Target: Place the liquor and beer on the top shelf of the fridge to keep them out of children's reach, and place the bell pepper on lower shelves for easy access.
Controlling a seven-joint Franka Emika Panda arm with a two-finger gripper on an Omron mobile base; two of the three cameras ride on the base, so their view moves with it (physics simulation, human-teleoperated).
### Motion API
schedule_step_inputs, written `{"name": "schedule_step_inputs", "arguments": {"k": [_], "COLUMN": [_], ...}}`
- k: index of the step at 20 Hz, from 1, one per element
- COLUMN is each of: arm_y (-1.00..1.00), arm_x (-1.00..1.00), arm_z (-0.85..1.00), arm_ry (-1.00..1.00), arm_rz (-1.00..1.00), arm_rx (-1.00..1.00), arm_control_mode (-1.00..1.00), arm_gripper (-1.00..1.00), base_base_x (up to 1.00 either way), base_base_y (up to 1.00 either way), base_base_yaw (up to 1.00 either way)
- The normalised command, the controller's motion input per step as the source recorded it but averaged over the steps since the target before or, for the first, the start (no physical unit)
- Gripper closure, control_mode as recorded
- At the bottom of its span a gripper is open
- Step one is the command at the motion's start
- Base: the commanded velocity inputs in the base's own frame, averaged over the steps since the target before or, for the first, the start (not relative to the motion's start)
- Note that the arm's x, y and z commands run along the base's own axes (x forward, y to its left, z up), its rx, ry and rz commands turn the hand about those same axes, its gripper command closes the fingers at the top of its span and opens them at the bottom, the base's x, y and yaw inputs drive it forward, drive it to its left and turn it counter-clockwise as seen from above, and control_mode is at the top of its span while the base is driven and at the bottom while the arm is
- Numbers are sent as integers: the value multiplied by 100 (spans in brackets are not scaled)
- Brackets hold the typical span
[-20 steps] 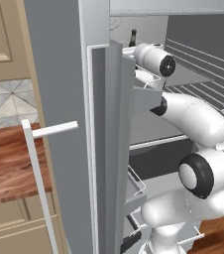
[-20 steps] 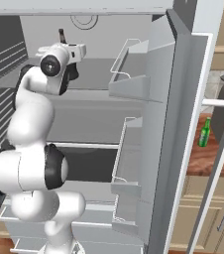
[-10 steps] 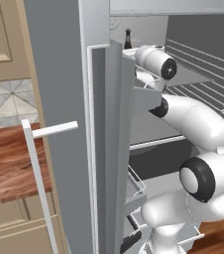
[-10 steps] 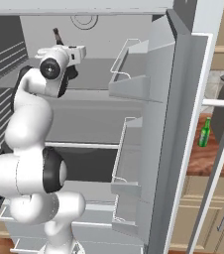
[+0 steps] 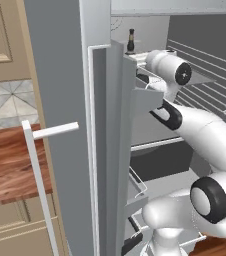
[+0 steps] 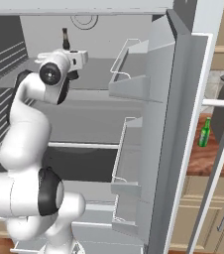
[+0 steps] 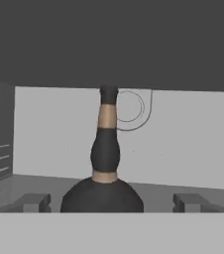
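At the bottom of the hand view, the gripper point(image 7: 111, 202) stands wide open, its two dark fingertips point(image 7: 33, 202) set well apart on either side of the liquor point(image 7: 104, 171) with a clear gap to the bottle's round body, gripping nothing. The squat black bottle stands upright on the top shelf of the fridge point(image 6: 96, 82), long axis vertical and neck pointing straight up, at the upper centre of the left base view. The beer point(image 6: 204, 132) stands upright on the wooden counter point(image 6: 210, 158) at the right edge of the right base view.
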Motion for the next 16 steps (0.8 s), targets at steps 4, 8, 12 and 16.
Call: {"name": "schedule_step_inputs", "arguments": {"k": [4, 8, 12, 16], "arm_y": [-26, -14, -2, 0], "arm_x": [-78, -98, -100, -100], "arm_z": [0, 0, 0, 0], "arm_ry": [3, 3, 13, 25], "arm_rz": [0, 0, 0, 0], "arm_rx": [-1, -2, -5, -7], "arm_control_mode": [-100, -100, -100, -100], "arm_gripper": [-100, -100, -100, -100], "base_base_x": [0, 0, 0, 0], "base_base_y": [0, 0, 0, 0], "base_base_yaw": [0, 0, 0, 0]}}
